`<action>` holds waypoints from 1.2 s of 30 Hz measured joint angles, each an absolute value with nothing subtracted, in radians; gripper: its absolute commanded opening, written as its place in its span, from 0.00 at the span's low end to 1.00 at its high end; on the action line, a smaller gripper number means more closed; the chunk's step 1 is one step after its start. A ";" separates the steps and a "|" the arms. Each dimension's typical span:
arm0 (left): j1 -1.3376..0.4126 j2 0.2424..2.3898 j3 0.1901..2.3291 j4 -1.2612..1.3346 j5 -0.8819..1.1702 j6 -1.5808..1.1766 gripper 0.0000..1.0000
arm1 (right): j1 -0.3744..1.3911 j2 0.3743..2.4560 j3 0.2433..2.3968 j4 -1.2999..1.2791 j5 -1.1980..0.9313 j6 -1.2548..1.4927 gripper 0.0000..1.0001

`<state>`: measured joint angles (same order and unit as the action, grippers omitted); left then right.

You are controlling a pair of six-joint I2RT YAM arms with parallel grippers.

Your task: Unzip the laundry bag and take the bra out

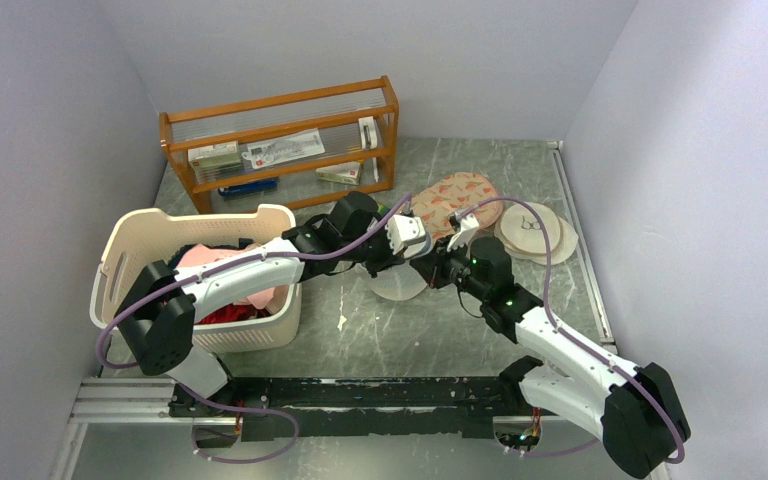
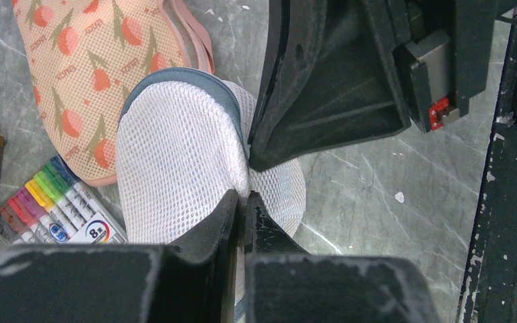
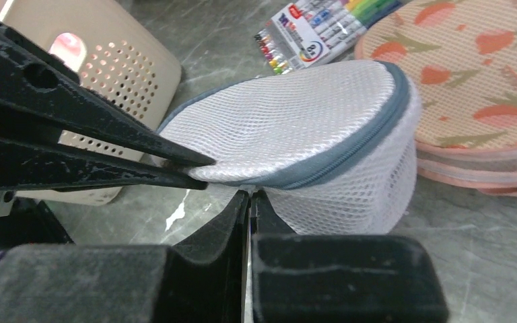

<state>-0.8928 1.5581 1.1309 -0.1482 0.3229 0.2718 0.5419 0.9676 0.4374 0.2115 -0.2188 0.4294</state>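
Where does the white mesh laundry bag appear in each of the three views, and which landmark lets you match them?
Top external: laundry bag, a small white patch at mid-picture.
Left wrist: centre-left, large.
Right wrist: centre, domed, grey zipper band showing.
Shared landmark: salmon patterned pads, close by it in all three.

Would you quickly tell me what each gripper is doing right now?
Left gripper: closed, pinching the laundry bag.
Right gripper: closed, pinching the same bag's edge.

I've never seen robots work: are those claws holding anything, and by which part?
Both are shut on the laundry bag: the left gripper and right gripper pinch its rim, by the grey zipper band.
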 measured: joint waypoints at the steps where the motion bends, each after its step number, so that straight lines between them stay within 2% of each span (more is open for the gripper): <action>1: -0.893 1.558 1.131 -0.149 0.323 0.271 0.07 | 0.542 0.958 0.437 0.196 -0.200 0.428 0.00; 13: -0.894 1.558 1.131 -0.150 0.324 0.272 0.07 | 0.521 0.919 0.469 0.013 0.094 0.457 0.00; 17: -0.898 1.558 1.131 -0.130 0.322 0.273 0.07 | 0.432 0.995 0.529 -0.043 0.062 0.485 0.00; 18: -0.898 1.558 1.131 -0.126 0.322 0.273 0.13 | 0.413 1.001 0.532 -0.044 0.035 0.485 0.00; 23: -0.898 1.551 1.131 -0.136 0.316 0.281 0.60 | 0.368 0.923 0.474 -0.004 -0.122 0.439 0.00; 25: -0.898 1.534 1.129 -0.140 0.315 0.284 0.70 | 0.363 0.883 0.446 0.023 -0.200 0.422 0.00; 30: -0.899 1.463 1.122 -0.133 0.339 0.284 0.71 | 0.363 0.878 0.430 0.073 -0.379 0.398 0.00; 36: -0.931 1.464 1.122 -0.125 0.362 0.284 0.73 | 0.372 0.845 0.410 0.109 -0.488 0.405 0.00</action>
